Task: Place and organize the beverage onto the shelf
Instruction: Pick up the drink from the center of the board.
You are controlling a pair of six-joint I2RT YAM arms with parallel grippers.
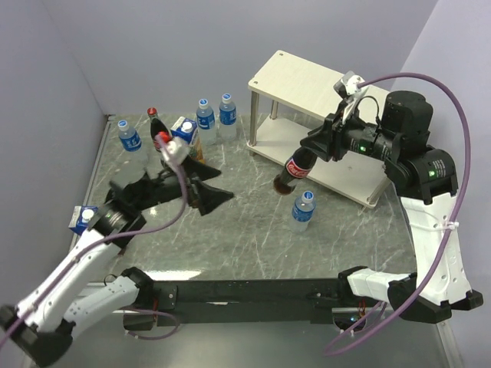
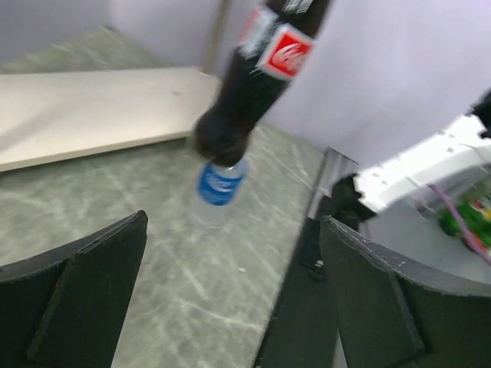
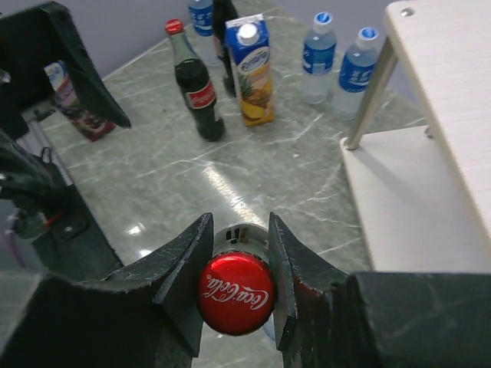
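The right gripper point(image 1: 316, 147) is clenched on a cola bottle point(image 1: 294, 170), its fingers point(image 3: 180, 261) pinching the neck just under the red cap point(image 3: 235, 294). Holding it up there leaves the body and base free, which judging from the task suits standing the bottle on a board. The bottle hangs tilted, base down and toward the bench point(image 1: 245, 238), in the air just in front of the lower board point(image 1: 270, 150) of the shelf point(image 1: 291, 77). It touches neither the board nor the bench. Directly below and a little nearer stands a lone water bottle point(image 1: 303, 208), close to the cola's base in the left wrist view.

The left gripper point(image 1: 217, 186) hovers over the middle-left of the bench with its fingers point(image 2: 77, 299) spread wide and nothing between them. It points toward the held bottle but is well apart from it.

The other drinks stand grouped at the far left of the bench: two cola bottles point(image 1: 156, 130), a juice carton point(image 1: 184, 132) and three water bottles point(image 1: 205, 119). A second carton point(image 1: 80, 218) sits at the left edge. Where the shelf boards show, they carry no drink, so the task looks barely begun.
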